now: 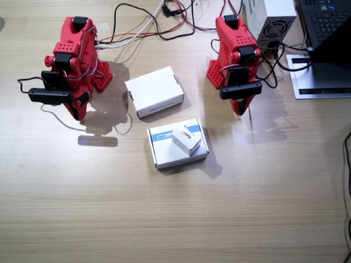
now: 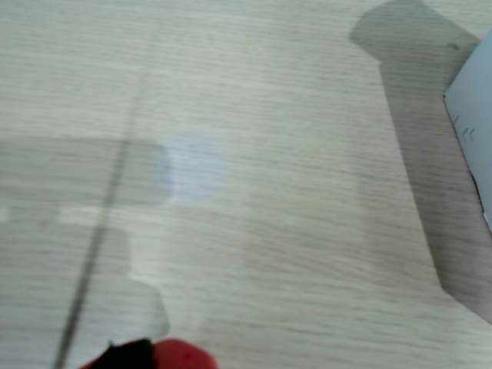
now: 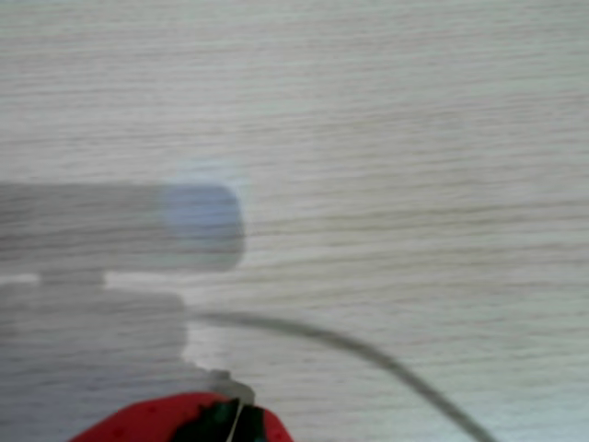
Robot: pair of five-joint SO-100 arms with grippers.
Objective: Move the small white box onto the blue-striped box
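1. Left gripper [image 1: 239, 108], on the red left arm [image 1: 235, 44]: folded downward over bare table, holding nothing, well apart from both cartons. Jaws too small in the fixed view and barely present in the wrist views, so open or closed impossible to tell.
2. Right gripper [image 1: 75, 109], on the red right arm [image 1: 74, 46]: likewise tucked down near its base, empty, jaw state impossible to tell.
3. Wrist views: only blurred wood grain, shadows, a sliver of red at the bottom edge, a thin cable and one pale carton edge.
4. Small white box [image 1: 186, 139]: resting on top of the blue-striped box [image 1: 164, 153], toward its right half, turned at a slight angle, red mark facing up. Task judged complete as things lie.
5. Plain white carton [image 1: 154, 91]: just behind the blue-striped box, between the two arms, not touching it.
6. Risks: small box near the carton's right side, so a nudge from a swinging arm could slide it off; loose cables [image 1: 148, 24] behind the arms could snag a moving joint and jerk it.
7. Count: two arms, two grippers, one small white box, one blue-striped box, one plain white carton, one laptop [image 1: 329, 27] at the far corner.
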